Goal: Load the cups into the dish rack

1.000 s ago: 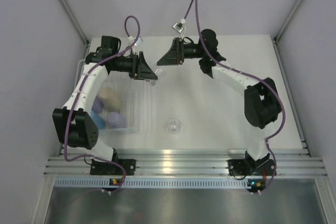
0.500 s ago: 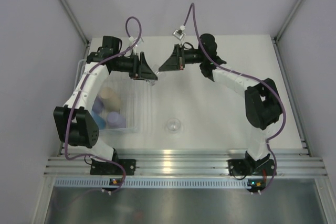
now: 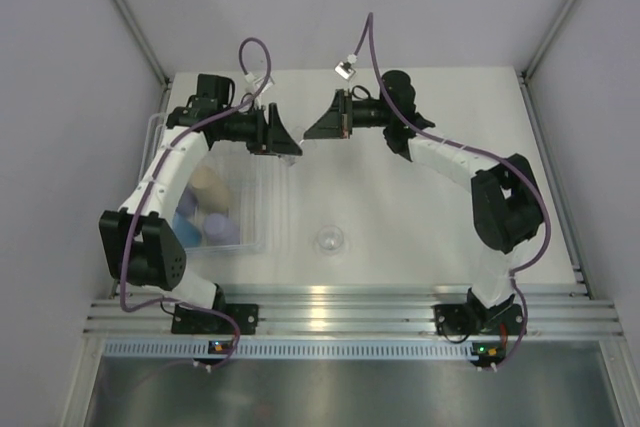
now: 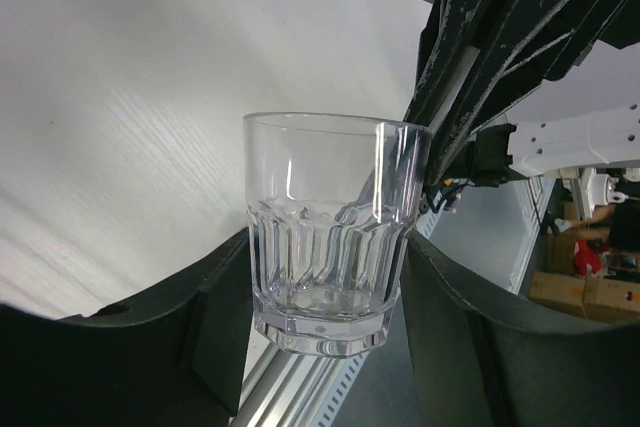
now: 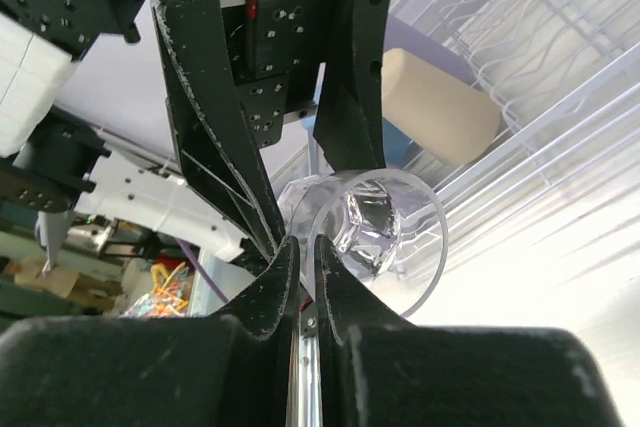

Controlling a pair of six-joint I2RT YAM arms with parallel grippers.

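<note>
White table [image 3: 430, 197], both arms raised over it. Left gripper [image 4: 325, 292] clamps the clear cup [image 4: 330, 197] just beside the dish rack [image 3: 263, 244]. Right gripper [image 5: 310, 269] pinches its rim. Opposed pulling could drop it.

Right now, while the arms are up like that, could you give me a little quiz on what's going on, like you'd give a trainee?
1. Pick one: the left fingers hold A) a spoon, B) a clear cup, C) nothing.
2. True or false: a second clear cup stands on the table, outside the dish rack.
3. In one word: on which arm's side of the table does the dish rack lie?
Key: 1 B; 2 true; 3 left.
</note>
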